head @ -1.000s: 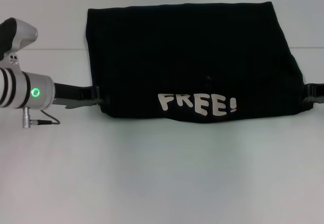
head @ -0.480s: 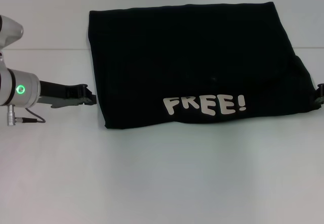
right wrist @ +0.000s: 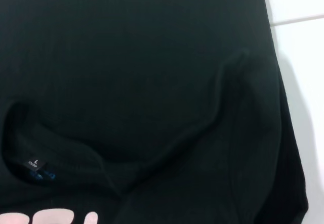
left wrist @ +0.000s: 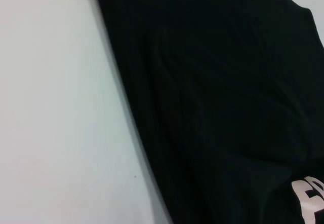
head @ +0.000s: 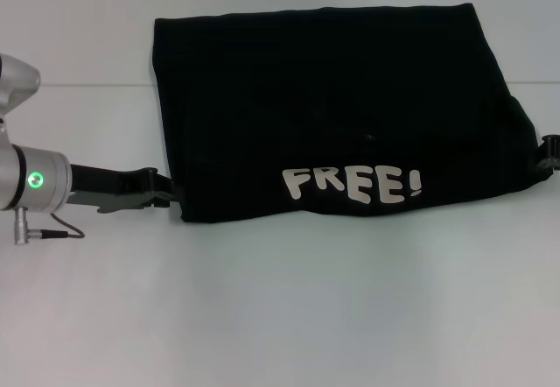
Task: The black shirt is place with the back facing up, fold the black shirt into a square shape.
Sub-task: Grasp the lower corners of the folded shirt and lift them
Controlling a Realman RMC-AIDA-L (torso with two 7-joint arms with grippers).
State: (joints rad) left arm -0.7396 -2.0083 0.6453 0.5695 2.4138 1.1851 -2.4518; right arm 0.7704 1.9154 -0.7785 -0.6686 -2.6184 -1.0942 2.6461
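On white surface (head: 280,299), black shirt (head: 332,98) lies folded flat, wider than square. We see left gripper (head: 162,187) moved back in against shirt's left edge, right gripper (head: 549,148) at right edge; jaws' state unclear, can't tell. Probably next fold coming. Lettering reads "FREE!" (head: 354,183); neck tag (right wrist: 33,164) reads "L".

A black shirt (head: 341,116) lies folded flat into a broad, roughly rectangular block, cream "FREE!" lettering (head: 354,183) facing up along its 6 o'clock edge, its collar and size label visible in the right wrist view.
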